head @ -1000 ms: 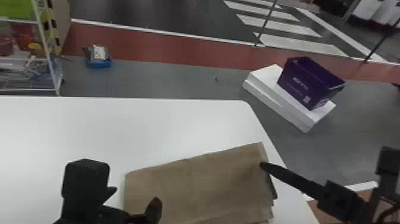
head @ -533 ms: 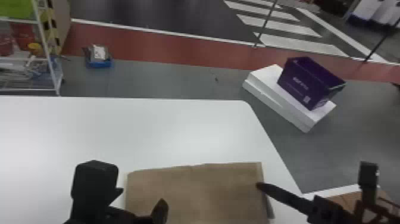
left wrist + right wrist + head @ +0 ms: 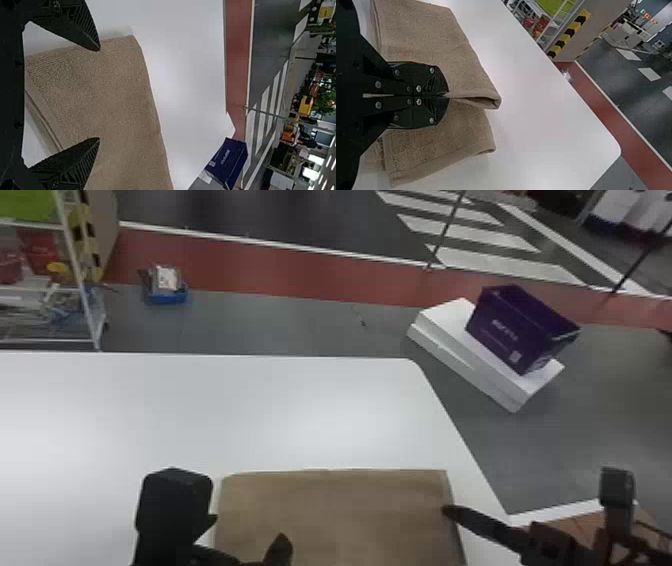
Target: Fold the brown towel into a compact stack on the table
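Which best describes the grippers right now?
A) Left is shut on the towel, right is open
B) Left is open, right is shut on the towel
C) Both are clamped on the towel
B: the left gripper's fingers stand wide apart, while the right gripper's meet on the brown towel's edge.

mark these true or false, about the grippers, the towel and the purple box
1. The right gripper is shut on the brown terry towel. True.
2. The left gripper is shut. False: the left gripper's fingers stand wide apart.
3. The open-topped purple box stands on the smooth white table. False: the box rests on stacked white slabs beyond the table.
4. The towel lies in more than one layer. True.
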Motion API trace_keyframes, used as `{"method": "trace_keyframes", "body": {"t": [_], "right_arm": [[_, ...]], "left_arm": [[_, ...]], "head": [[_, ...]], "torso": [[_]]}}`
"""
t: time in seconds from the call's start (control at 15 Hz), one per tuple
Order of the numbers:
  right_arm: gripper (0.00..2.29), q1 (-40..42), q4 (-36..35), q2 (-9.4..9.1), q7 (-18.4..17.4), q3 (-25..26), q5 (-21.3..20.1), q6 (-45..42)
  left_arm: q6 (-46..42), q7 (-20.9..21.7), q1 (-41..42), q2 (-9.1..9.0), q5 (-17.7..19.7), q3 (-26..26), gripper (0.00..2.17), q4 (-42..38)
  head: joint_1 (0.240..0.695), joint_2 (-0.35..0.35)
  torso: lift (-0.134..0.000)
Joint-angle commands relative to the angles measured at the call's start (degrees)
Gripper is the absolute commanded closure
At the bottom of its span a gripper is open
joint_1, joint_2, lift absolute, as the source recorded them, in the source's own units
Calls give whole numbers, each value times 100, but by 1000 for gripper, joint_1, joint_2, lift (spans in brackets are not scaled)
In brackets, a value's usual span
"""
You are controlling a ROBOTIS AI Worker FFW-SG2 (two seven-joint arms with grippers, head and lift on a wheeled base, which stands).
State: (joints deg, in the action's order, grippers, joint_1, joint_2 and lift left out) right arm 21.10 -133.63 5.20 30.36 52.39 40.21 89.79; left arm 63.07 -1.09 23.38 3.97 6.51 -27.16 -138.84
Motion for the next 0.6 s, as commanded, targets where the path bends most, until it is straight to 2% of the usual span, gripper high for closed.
{"method": "trace_keyframes", "body": {"t": [0.0,0.2,0.27,0.33,0.47,0.53], "right_arm": [[1244,-238,285,148,66,-106,-312,29],[1247,-369,425,201,75,-414,-769,29],[1305,-378,461,218,75,-414,-752,29],[1450,-378,452,218,154,-317,-558,29],[1494,-273,311,183,181,-115,57,29],[1501,-194,56,104,181,-1,118,29]], "left_arm": [[-1,-14,0,-10,-18,-52,87,41],[-1,-50,0,-2,-62,-96,87,50],[-1,-58,0,7,-62,-96,87,50],[-1,-67,0,7,-89,-96,87,33],[17,-102,0,25,-185,-96,87,-11],[34,-111,0,16,-185,-96,87,-11]], "head": [[695,-350],[695,-350],[695,-350],[695,-350],[695,-350],[695,-350]], "torso": [[-124],[-124],[-124],[-124],[-124],[-124]]}}
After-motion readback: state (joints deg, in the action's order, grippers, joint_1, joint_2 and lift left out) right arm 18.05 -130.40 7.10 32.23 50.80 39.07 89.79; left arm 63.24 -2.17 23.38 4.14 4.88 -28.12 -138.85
